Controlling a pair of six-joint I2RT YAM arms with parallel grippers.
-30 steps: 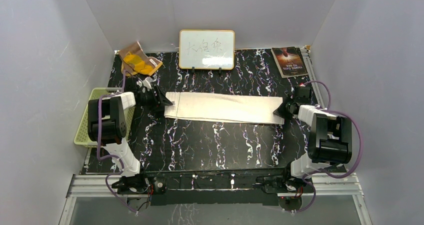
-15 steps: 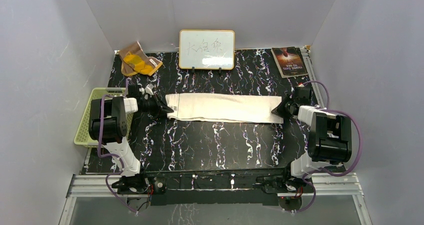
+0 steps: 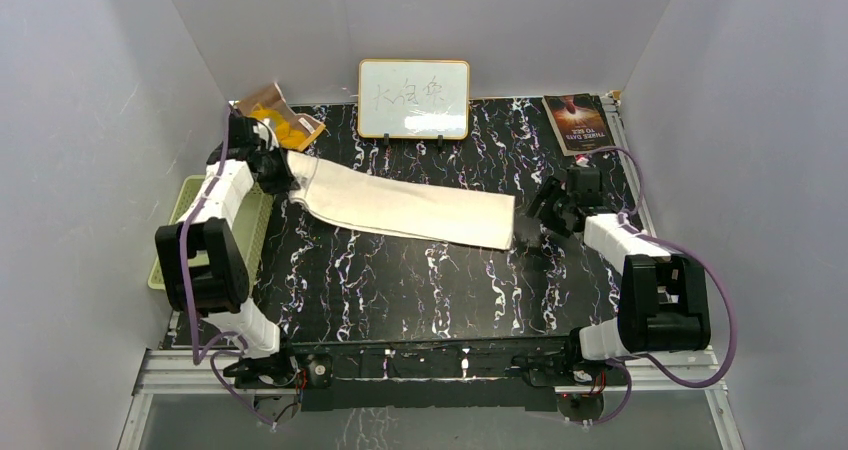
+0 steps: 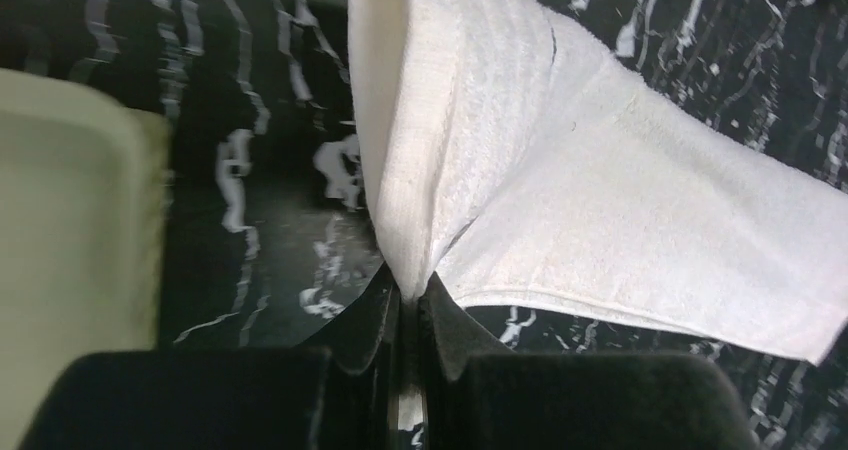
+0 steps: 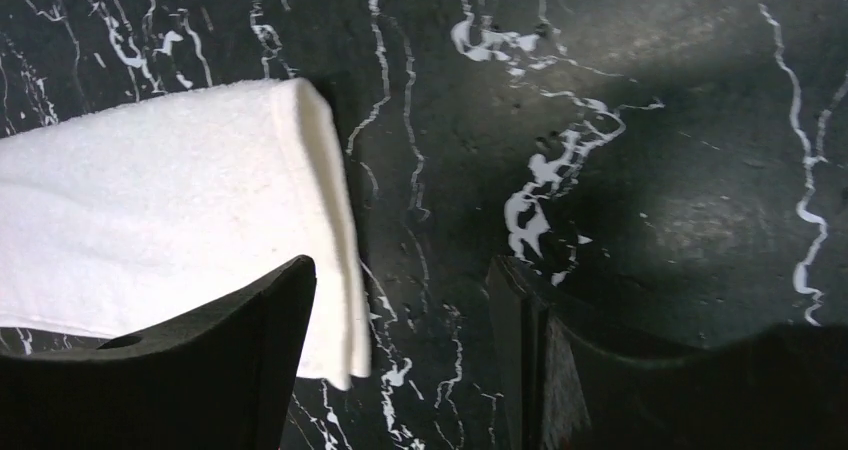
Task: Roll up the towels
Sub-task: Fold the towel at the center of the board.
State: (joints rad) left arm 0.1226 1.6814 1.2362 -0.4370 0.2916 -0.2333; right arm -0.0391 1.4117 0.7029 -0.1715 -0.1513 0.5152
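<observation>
Since the earlier frame the cream towel (image 3: 405,208) has swung onto a slant, upper left down to centre, dragged by the left gripper (image 4: 405,292) clamped on its left end (beside the orange cloth (image 3: 272,120)). The right gripper (image 5: 400,285), jaws spread, sits just right of the loose end.

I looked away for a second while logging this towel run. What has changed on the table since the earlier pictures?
The left fingers, shut on the cream towel's left end, dragged it toward the far-left corner, up beside the orange cloth, so the towel now lies slanted. The right fingers opened and let go of the right end, which slid left. The whiteboard, booklet, basket and orange cloth stayed put.
</observation>
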